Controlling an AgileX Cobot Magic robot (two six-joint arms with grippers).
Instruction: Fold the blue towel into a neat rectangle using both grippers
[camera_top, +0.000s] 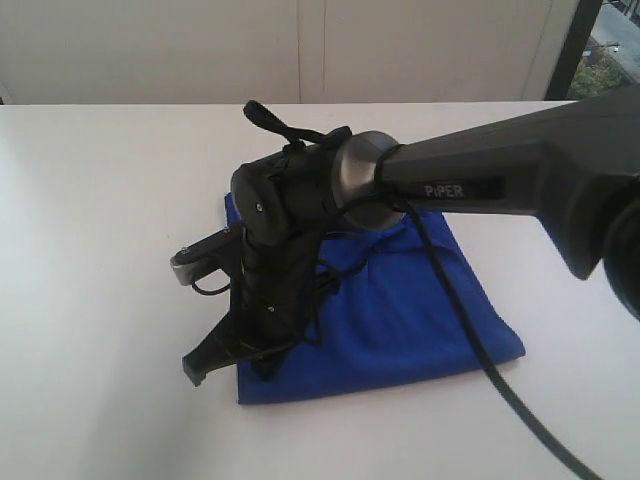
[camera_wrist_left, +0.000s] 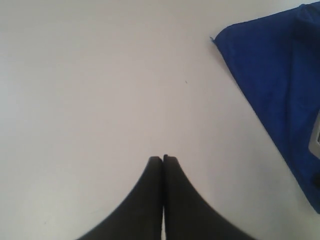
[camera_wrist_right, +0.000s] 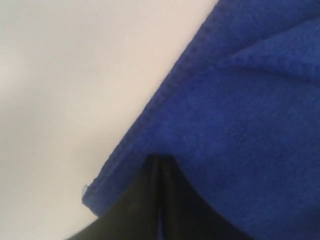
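Note:
The blue towel (camera_top: 400, 310) lies folded into a rough rectangle on the white table. My right arm reaches across from the right, and its gripper (camera_top: 197, 368) hangs over the towel's front left corner. In the right wrist view the right gripper (camera_wrist_right: 161, 159) is shut, its tips over the blue towel (camera_wrist_right: 240, 115) just inside the stitched hem. A tiny white tag (camera_wrist_right: 84, 190) shows at the corner. No cloth shows between the jaws. In the left wrist view my left gripper (camera_wrist_left: 163, 158) is shut over bare table, with the blue towel (camera_wrist_left: 280, 75) off to one side.
The white table (camera_top: 100, 200) spreads around the towel, with a pale wall behind it. A black cable (camera_top: 500, 380) trails from the right arm over the towel's right part. A dark window frame (camera_top: 575, 45) stands at the back right.

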